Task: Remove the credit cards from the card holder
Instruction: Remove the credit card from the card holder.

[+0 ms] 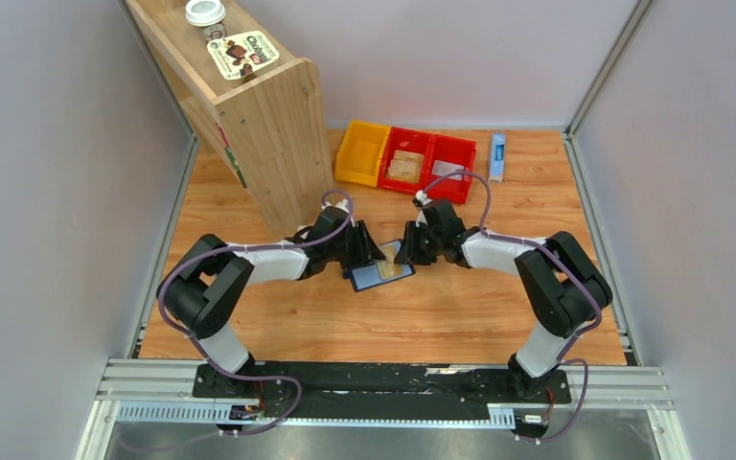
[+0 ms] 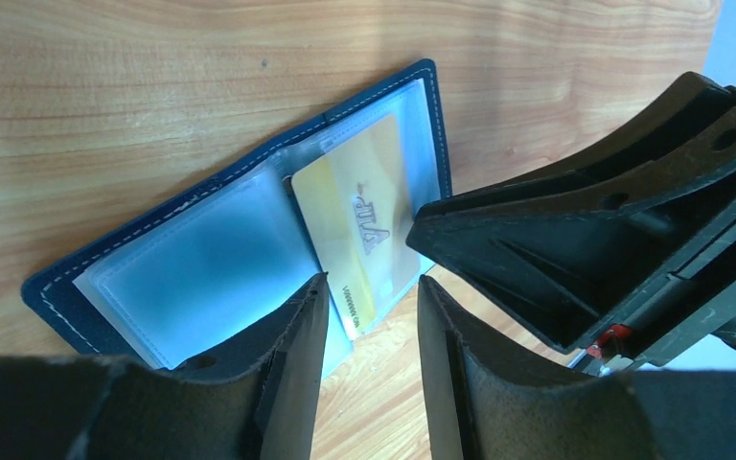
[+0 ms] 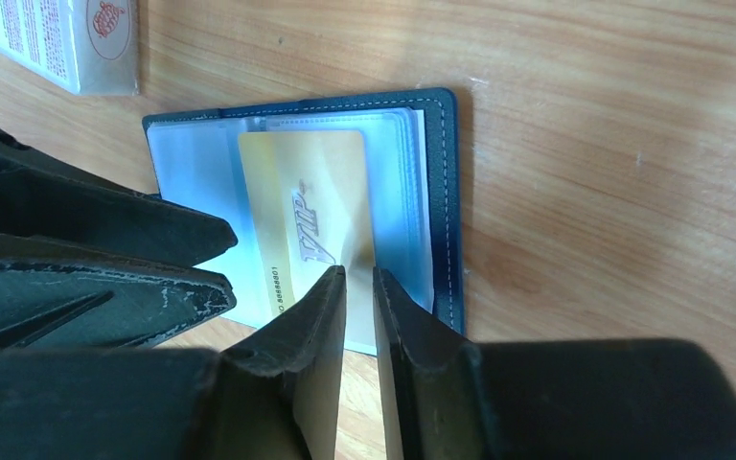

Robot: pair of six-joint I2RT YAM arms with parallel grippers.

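1. Card holder [image 1: 380, 275] lies spread open mid-desk [image 1: 441, 316], with a yellow card [image 3: 311, 206] partway out of its clear sleeve.
2. Right pincer [image 3: 357, 278] stands at a narrow slit on that card's edge. I cannot tell whether it grips. It should pull straight along the sleeve.
3. Left pincer [image 2: 369, 287], half open and empty, should pin the holder down.
4. A packet [image 3: 57, 38] sits nearby, and the two pincers crowd each other.

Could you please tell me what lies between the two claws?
The open card holder, with a yellow credit card in it, lies between the left claw and right claw, as the top view shows.
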